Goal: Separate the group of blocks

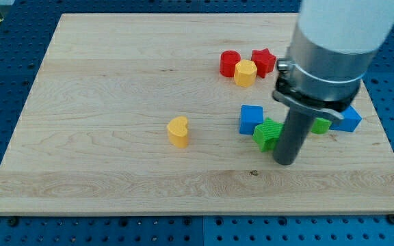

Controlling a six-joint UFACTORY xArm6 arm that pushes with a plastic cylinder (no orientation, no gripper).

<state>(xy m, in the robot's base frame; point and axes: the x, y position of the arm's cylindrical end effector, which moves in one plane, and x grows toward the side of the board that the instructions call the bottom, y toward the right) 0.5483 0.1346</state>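
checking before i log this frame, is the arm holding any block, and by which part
Nothing is held: the arm ends in a plain rod. My tip stands beside the green star block, at its lower right.

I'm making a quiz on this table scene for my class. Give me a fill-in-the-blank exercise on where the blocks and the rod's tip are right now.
1. The yellow heart stands alone, toward the view's ____ of the blue cube.
2. My tip rests beside the ____ star, toward the view's bottom right of it.
3. The yellow hexagon sits between the red cylinder and the red ____.

Missing words: left; green; star
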